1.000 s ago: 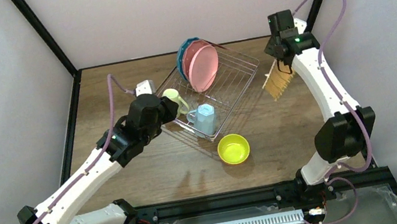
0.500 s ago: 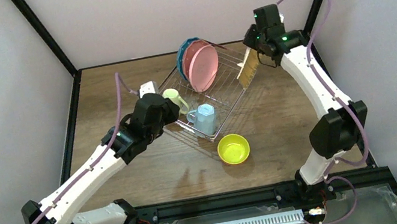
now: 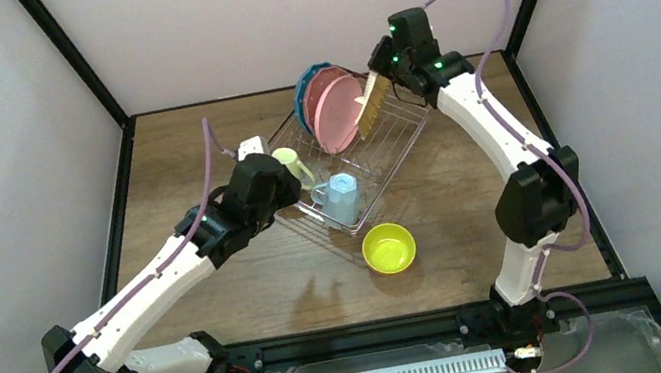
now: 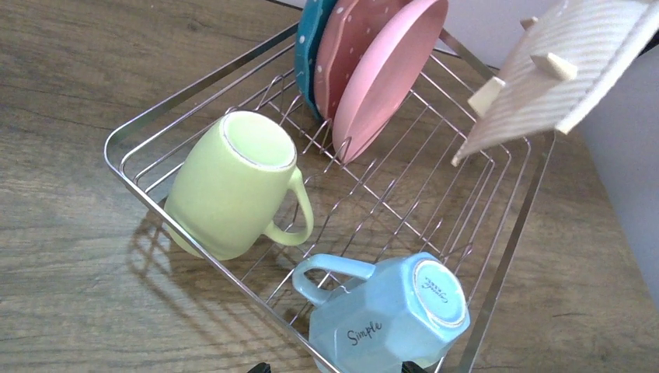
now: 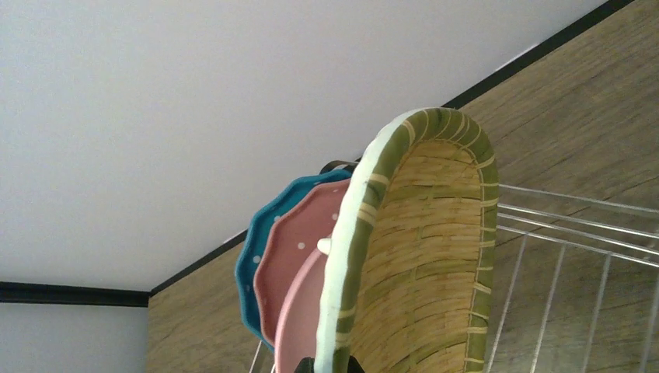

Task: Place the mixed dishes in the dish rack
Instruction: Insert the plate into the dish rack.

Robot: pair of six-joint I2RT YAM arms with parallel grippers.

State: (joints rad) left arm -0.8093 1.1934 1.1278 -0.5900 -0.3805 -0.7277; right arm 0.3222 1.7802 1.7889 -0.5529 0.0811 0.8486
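Note:
The wire dish rack holds a blue dotted plate and pink plates on edge at its far end. A pale green mug and a light blue mug lie at its near end. My right gripper is shut on the rim of the woven tan plate, holding it on edge above the rack, just right of the pink plates. My left gripper is open at the rack's near left corner; only its fingertips show, either side of the blue mug. A lime bowl sits on the table.
The rack stands diagonally on the wooden table, with black frame posts and white walls close behind. Bare wires lie to the right of the standing plates. The lime bowl is just in front of the rack's near corner.
My right arm has swung left, carrying the woven plate from beside the rack's right edge to above it, next to the pink plates. The left arm has edged slightly forward.

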